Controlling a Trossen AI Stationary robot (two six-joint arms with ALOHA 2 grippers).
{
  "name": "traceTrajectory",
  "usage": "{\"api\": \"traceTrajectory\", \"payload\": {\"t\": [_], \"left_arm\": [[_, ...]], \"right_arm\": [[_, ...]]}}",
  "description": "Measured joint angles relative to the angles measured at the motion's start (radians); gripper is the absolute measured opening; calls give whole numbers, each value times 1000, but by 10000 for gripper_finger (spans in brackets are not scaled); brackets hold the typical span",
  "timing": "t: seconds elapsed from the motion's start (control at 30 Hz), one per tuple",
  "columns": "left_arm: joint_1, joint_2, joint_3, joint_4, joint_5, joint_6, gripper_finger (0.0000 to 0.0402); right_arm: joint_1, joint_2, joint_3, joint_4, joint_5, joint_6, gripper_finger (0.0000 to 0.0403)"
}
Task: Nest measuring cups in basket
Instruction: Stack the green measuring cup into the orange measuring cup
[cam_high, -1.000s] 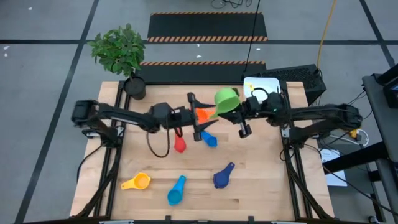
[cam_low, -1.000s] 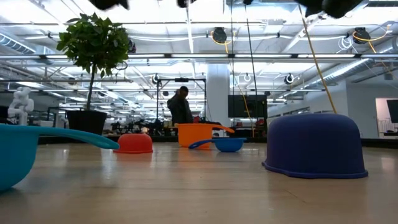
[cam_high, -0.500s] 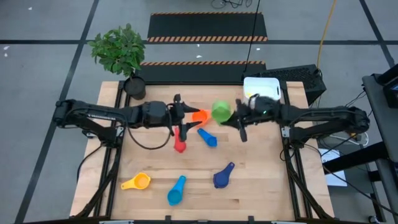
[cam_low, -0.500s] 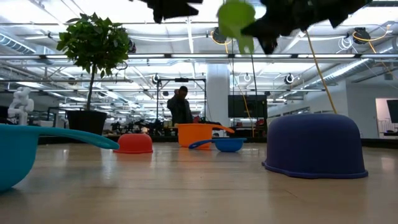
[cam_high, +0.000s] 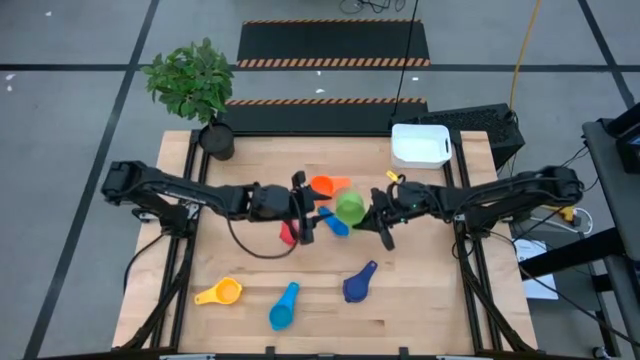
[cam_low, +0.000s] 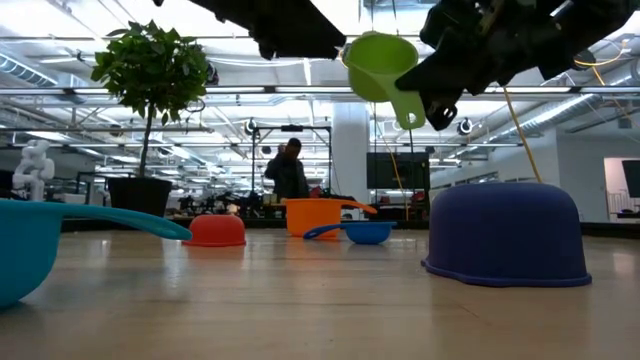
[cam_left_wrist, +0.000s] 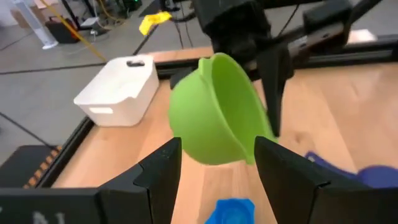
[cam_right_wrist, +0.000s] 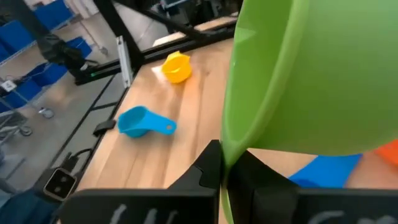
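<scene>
Carried away from the white rectangular plastic basket (cam_high: 421, 145) toward table centre, the green plastic measuring cup (cam_high: 350, 207) hangs clenched in the right gripper (cam_high: 380, 208); left gripper (cam_high: 303, 212), fingers spread, faces it; handover likely; nesting not begun

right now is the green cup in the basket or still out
Out. The green cup is held in the air by the right hand, over mid-table, well away from the white basket.
</scene>
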Motion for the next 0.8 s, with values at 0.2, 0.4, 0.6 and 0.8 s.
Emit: {"api": "traceTrajectory", "payload": {"t": [0.2, 0.4, 0.6, 0.8], "left_arm": [[-49, -20, 0, -7, -116, -61, 205], [-51, -38, 38, -104, -63, -200, 211], [-52, -40, 99, -143, -59, -157, 248], [1, -30, 176, -186, -10, -90, 282]], "right_arm": [[18, 18, 0, -1, 34, 31, 0], [17, 18, 0, -11, 84, 37, 0], [18, 18, 0, -65, 108, 42, 0], [17, 18, 0, -75, 159, 42, 0]]}}
